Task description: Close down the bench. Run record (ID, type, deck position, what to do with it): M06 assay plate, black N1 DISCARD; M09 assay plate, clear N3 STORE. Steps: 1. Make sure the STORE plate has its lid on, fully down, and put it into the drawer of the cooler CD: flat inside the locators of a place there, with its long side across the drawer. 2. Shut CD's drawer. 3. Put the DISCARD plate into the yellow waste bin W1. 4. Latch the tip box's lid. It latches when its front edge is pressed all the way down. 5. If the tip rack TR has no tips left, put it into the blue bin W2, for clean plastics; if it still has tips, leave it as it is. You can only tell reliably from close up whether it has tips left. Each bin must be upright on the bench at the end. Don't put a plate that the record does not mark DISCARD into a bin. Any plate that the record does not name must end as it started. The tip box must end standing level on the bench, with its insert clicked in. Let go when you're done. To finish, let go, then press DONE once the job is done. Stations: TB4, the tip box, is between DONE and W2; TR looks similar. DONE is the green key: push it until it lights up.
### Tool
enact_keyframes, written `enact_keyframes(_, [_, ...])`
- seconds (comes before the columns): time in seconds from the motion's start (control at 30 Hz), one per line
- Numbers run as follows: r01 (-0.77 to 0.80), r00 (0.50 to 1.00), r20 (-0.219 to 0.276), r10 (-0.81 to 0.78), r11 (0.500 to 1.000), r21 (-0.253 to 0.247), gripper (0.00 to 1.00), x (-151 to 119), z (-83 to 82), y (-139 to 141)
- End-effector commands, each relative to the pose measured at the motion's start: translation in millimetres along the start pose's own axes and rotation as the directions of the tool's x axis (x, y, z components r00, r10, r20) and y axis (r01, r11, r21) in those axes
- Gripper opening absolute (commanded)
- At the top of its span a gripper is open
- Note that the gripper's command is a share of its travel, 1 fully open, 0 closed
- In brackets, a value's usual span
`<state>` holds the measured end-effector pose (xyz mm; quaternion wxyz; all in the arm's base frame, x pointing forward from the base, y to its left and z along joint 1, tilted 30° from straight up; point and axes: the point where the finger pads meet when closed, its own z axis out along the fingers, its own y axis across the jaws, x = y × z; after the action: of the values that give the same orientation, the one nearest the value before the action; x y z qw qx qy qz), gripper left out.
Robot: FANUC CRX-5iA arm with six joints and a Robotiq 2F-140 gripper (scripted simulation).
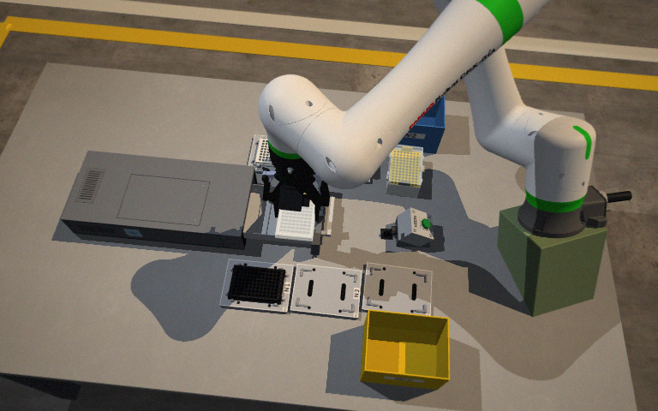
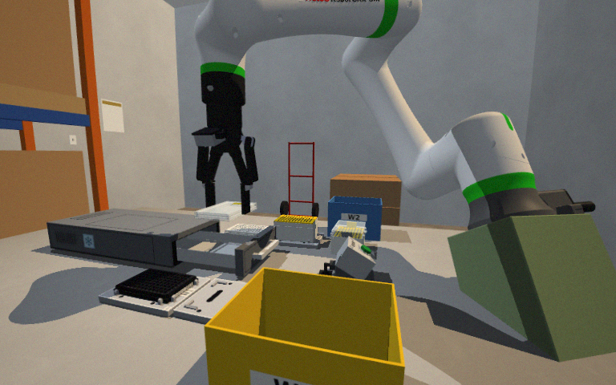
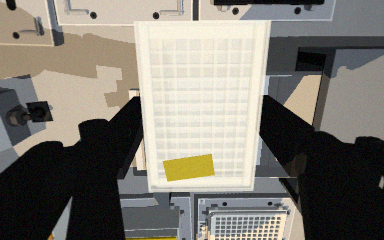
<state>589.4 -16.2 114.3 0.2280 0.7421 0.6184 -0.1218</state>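
Step one is in hand: the black two-finger gripper (image 3: 199,125) is clamped across the short width of the clear, lidded assay plate with a yellow label (image 3: 202,102), carried above the open drawer (image 1: 256,235) of the flat grey cooler (image 1: 159,200). In the top view the plate hangs at about the drawer's 6 o'clock half. Judging by the exterior view it is well above the tray, so the next move calls for a straight descent with the plate level, long side across the drawer, seated inside the locators before release. At the drawer's 12 o'clock stands a white tip rack (image 1: 260,151); at 2 o'clock a yellow-topped tip box (image 1: 404,167). Whether the lid is fully seated cannot be told. The black assay plate (image 1: 256,283) waits at 6 o'clock.
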Motion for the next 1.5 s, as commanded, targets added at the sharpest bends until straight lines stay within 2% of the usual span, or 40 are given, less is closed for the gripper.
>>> enact_keyframes(0.0, [0.000, 1.000, -0.001, 0.000, 1.000, -0.002, 0.10, -6, -0.9, 5])
enact_keyframes(0.83, [0.000, 1.000, -0.001, 0.000, 1.000, -0.002, 0.10, -59, -1.0, 39])
enact_keyframes(1.2, [0.000, 1.000, -0.001, 0.000, 1.000, -0.002, 0.10, -59, -1.0, 40])
enact_keyframes(1.47, [0.000, 1.000, -0.001, 0.000, 1.000, -0.002, 0.10, -59, 6.9, 40])
